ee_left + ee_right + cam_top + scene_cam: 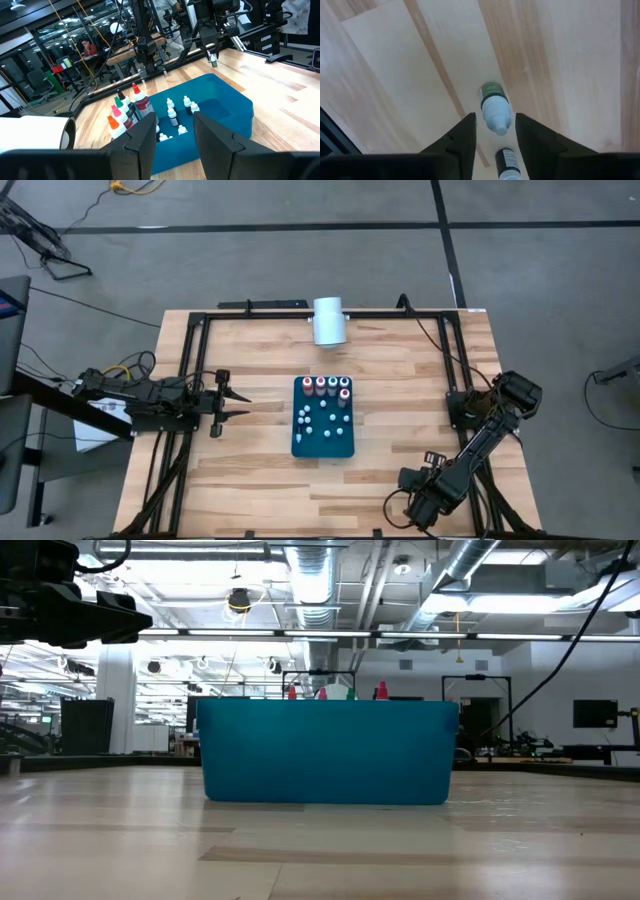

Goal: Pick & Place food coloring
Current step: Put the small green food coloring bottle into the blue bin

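While the left arm reaches in from the left edge of the wooden bench (250,480), its left pincer (238,404) hovers level above the boards, fingers apart and holding nothing, pointed toward the middle. Well to its right, near the centre of the bench, sits the dark teal tray (323,442). Inside it stands the food coloring (329,388): a row of taller bottles with red, pink and green caps along the far wall, and several small whitish bottles scattered upright on the tray floor nearer the front. In the low view the tray's wall hides all but the coloured cap tips. Beyond the tray, at the far rail, a large white cylinder (328,321) lies on its side. At the front right corner the right arm folds down, and the right pincer (494,132) points at the boards, fingers parted around a small dark-bodied, pale-capped bottle (494,110) standing on the wood, without clamping it. A second such bottle (508,164) stands just beside it.
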Available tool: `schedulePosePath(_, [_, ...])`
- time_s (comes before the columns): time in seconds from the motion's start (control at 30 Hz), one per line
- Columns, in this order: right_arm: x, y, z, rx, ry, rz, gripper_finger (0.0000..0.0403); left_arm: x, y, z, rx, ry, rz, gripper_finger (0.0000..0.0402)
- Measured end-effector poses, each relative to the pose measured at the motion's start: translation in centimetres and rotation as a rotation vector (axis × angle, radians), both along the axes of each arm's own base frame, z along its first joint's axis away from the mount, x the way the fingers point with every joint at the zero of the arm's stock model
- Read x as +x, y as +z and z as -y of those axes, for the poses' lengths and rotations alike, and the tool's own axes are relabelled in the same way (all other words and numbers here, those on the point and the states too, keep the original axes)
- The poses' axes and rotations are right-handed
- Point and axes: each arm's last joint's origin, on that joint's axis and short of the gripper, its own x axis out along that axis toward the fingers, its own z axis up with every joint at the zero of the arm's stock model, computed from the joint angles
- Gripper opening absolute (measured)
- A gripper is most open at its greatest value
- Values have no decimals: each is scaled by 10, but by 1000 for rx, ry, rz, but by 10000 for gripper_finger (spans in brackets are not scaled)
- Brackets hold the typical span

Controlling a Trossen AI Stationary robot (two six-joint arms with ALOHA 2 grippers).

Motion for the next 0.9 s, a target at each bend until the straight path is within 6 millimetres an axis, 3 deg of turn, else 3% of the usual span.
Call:
schedulePosePath(0.53, [3,0,2,-47,-2,58,179,0,0,0,0,0,0,123])
schedulePosePath(0.9, [2,0,1,-17,-12,21,179,0,0,0,0,0,0,123])
